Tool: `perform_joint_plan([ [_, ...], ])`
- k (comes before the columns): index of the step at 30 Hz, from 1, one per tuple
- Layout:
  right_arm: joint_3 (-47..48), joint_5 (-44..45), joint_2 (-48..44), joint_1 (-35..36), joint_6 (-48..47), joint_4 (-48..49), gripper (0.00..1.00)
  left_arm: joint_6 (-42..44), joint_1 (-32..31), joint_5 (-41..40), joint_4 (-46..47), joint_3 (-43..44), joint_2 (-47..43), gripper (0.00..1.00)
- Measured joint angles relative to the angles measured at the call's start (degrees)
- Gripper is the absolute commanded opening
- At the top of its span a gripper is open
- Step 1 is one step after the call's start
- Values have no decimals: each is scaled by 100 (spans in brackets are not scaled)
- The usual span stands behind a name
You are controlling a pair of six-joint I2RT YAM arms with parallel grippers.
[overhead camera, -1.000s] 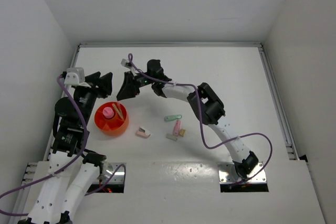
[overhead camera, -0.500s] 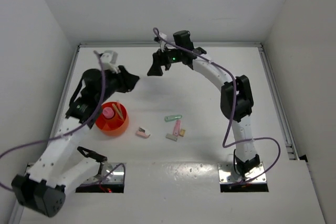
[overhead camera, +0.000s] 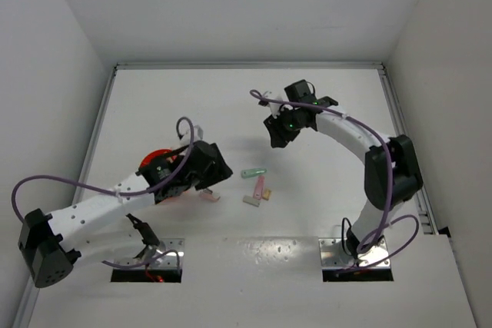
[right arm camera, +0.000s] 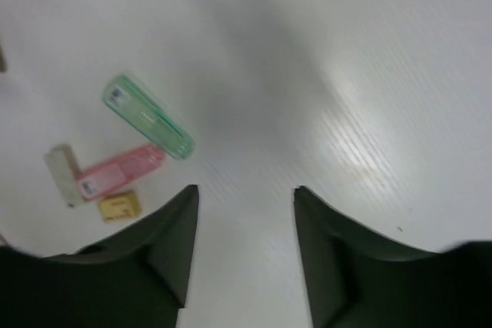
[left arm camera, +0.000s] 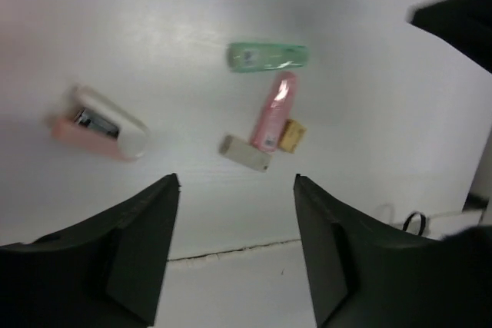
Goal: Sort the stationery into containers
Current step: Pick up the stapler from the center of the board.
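Note:
The orange bowl [overhead camera: 148, 164] is mostly hidden under my left arm. A mint-green marker [overhead camera: 254, 172], a pink marker [overhead camera: 259, 186], a yellow eraser [overhead camera: 267, 194] and a white eraser [overhead camera: 250, 200] lie together mid-table. A pink and white item [overhead camera: 209, 195] lies to their left. My left gripper [overhead camera: 219, 174] is open and empty, above the table to the left of the cluster. Its wrist view shows the mint marker [left arm camera: 267, 57], pink marker [left arm camera: 274, 110], yellow eraser [left arm camera: 291, 135], white eraser [left arm camera: 245, 152] and the pink-white item [left arm camera: 100, 123]. My right gripper [overhead camera: 274, 134] is open and empty, behind the cluster.
The right wrist view shows the mint marker [right arm camera: 146, 117], pink marker [right arm camera: 119, 170], yellow eraser [right arm camera: 119, 207] and white eraser [right arm camera: 61, 174] left of its open gripper [right arm camera: 244, 190]. White walls enclose the table. A seam [left arm camera: 231, 250] crosses the table near the left gripper [left arm camera: 236, 182].
My left arm has swung down and right across the bowl toward the loose items. My right gripper has moved from the back of the table right and nearer, toward the cluster.

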Motion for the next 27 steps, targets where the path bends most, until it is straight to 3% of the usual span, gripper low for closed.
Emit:
perform_joint_plan([
  [5,-398,428,-481,-267,168,420,59,-2597,-752,-1141,-640,-715,-179,75],
  [10,-557,487,-595,-422,282,730,59,-4030,-1290,-1711,-894,-448,1023,73],
  [18,-710,313,-697,-625,334,787,59,-4636,-1718,-2332,-1281,92,2564,69],
  [27,-820,76,-809,-916,361,857,60,-4745,-1768,-2785,-2028,787,3180,71],
])
